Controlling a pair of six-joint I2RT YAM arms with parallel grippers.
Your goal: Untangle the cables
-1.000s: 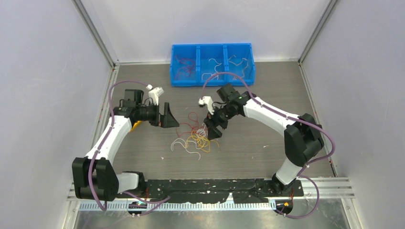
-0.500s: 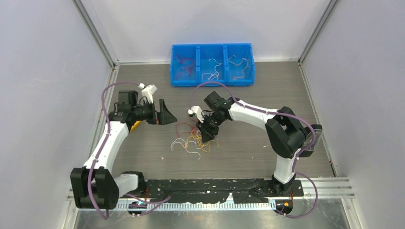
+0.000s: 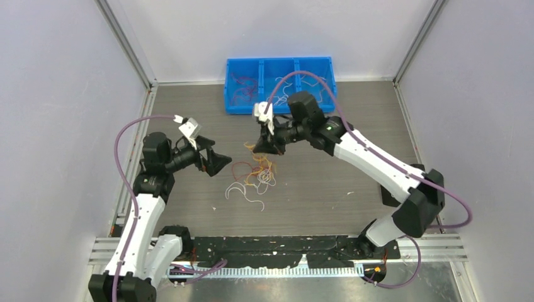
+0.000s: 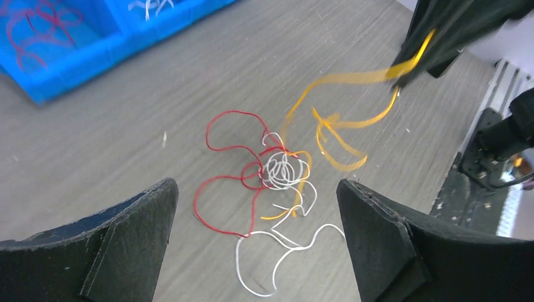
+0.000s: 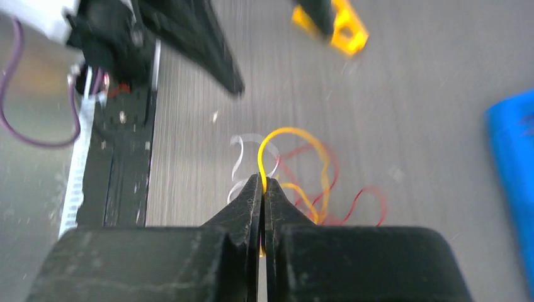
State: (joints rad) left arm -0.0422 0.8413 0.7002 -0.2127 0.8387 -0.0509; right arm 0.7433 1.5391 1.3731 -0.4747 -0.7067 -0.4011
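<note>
Overhead, the right gripper holds a yellow cable just beyond the tangle, toward the blue bin; bare table rings the tangle. Left wrist: the left gripper gapes wide, empty, facing the tangle, where the cable seems snagged. Right wrist: jaws pinched tight on it; drawing it clear likely needs the tangle pinned.

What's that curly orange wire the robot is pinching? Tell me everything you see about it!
The thin, curly yellow-orange wire looks smooth and bendy. The right gripper is shut on one part of it and holds it up above the grey wood-grain table. From there it loops and hangs down, a bit blurred, and reaches the tangle of red and white wires lying on the table. I cannot tell if it is caught there.
</note>
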